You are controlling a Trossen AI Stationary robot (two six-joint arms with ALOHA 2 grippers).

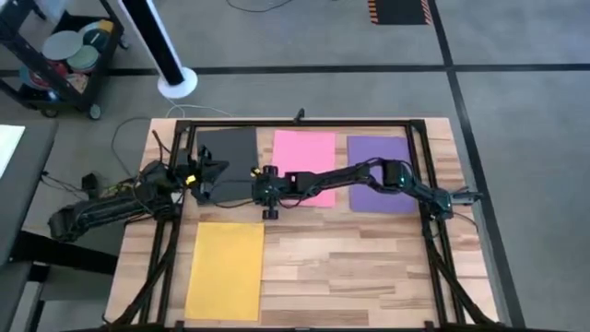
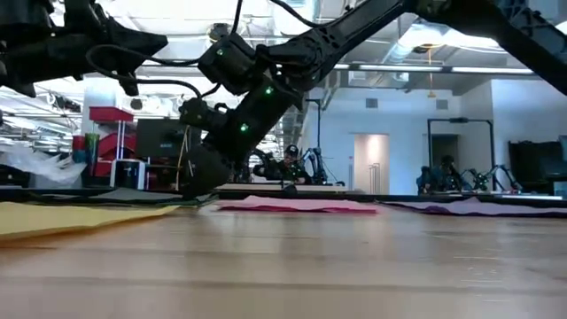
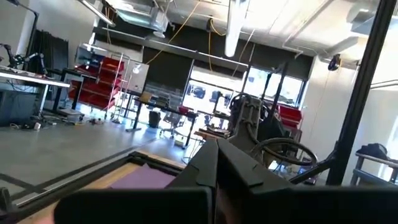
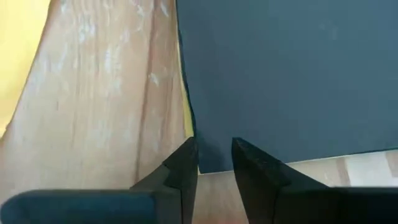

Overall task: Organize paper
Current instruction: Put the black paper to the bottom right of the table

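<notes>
Black paper [image 1: 229, 152] lies at the tabletop's [image 1: 359, 267] far left, beside pink paper [image 1: 306, 159] and purple paper [image 1: 380, 171].
The right hand [image 4: 214, 163], fingers slightly parted, sits at the black sheet's near corner. The left hand [image 1: 195, 175], clenched, hovers over its left edge. Yellow paper [image 1: 226, 269] lies nearer, with bare wood to its right.

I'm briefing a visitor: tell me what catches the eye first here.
Four coloured sheets on the wooden table: black sheet, pink sheet and purple sheet along the far side, yellow sheet alone near the front. The right claw reaches across the pink sheet to the black sheet's near corner; the left claw sits over its left edge.
</notes>
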